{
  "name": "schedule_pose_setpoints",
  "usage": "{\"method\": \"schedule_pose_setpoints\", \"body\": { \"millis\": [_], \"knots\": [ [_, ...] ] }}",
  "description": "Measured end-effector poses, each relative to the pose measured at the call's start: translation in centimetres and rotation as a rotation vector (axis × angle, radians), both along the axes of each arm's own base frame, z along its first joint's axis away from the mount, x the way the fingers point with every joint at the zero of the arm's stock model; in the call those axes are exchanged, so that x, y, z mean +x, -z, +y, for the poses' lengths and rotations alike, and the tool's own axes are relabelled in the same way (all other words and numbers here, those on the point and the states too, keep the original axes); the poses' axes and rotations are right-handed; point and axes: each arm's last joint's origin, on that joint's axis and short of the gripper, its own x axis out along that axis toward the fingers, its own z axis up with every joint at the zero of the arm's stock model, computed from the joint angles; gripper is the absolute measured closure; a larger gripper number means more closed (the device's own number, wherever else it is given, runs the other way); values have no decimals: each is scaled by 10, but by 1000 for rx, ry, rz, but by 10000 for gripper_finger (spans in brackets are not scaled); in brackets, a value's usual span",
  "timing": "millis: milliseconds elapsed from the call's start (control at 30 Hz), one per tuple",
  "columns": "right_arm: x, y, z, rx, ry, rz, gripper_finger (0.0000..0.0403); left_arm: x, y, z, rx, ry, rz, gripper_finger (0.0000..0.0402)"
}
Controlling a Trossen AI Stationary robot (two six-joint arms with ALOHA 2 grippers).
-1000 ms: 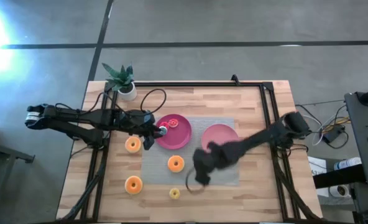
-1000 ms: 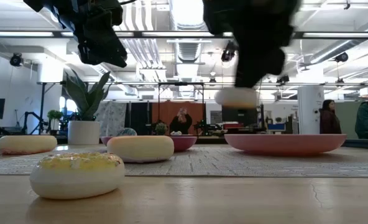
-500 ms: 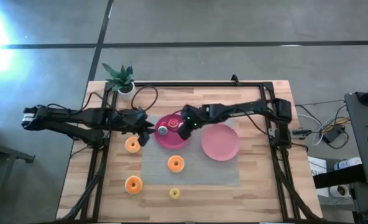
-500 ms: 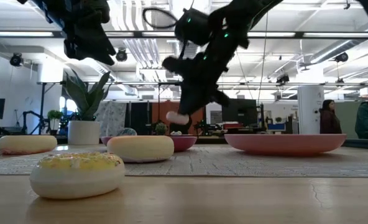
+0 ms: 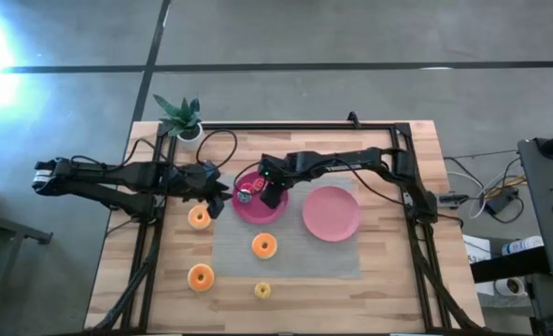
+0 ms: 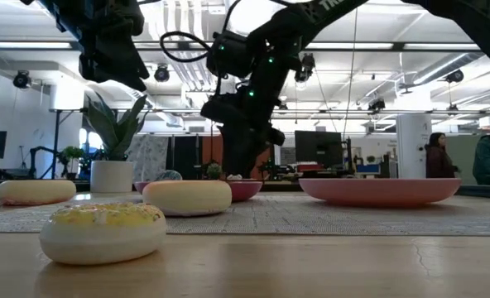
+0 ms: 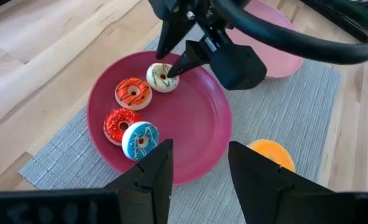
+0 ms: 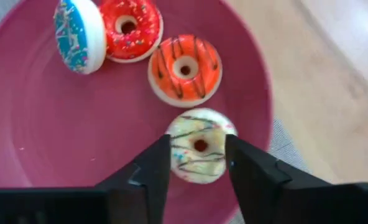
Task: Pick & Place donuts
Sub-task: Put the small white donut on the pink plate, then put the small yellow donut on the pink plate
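Observation:
My right gripper point(image 8: 197, 142) hangs open over the dark pink plate point(image 5: 275, 213). Its fingers stand on either side of a cream donut with brown stripes point(image 8: 200, 147), which lies flat on the plate. Beside it on the plate are an orange striped donut point(image 7: 133, 93), a red sprinkled one point(image 7: 119, 122) and a blue-and-white one point(image 7: 140, 140) leaning on the red one. My left gripper point(image 7: 199, 149) waits open above the table, left of this plate, with nothing between its fingers. Three orange donuts point(image 5: 199, 217) point(image 5: 264, 245) point(image 5: 200, 277) and a small yellow one point(image 5: 262, 290) lie on the table. My right gripper points down at the cream donut's top point(image 7: 161, 77), with its hole between the fingertips. I cannot tell whether the fingers still touch it. The donut lies flat on the plate.
A lighter pink plate point(image 5: 332, 213) lies on the grey mat point(image 5: 333, 257) to the right. A potted plant point(image 5: 185, 119) stands at the far left corner. A black frame point(image 5: 403, 159) runs along the table's edges. People point(image 6: 435, 153) show far behind the table.
My right gripper has carried the cream donut from above the mat's near edge toward the far left, to the dark pink plate, and gone down there. The donut now lies on the plate between its open fingers.

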Motion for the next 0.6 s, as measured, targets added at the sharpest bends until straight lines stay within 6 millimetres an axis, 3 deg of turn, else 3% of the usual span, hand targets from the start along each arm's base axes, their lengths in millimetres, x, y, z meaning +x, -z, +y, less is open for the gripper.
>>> {"method": "schedule_pose_setpoints", "body": {
  "millis": [100,300,500,600],
  "knots": [
    [-2,-11,5,-86,-48,4,229,0,1,0,5,3,4,274],
    [-22,-55,27,-211,-163,-50,208,-5,15,-2,9,44,92,274],
    [-46,-67,82,-183,-402,-69,213,-7,32,-18,47,262,159,274],
    [-53,-61,109,-131,-395,-61,219,-5,37,-26,59,337,159,274]
  ]
}}
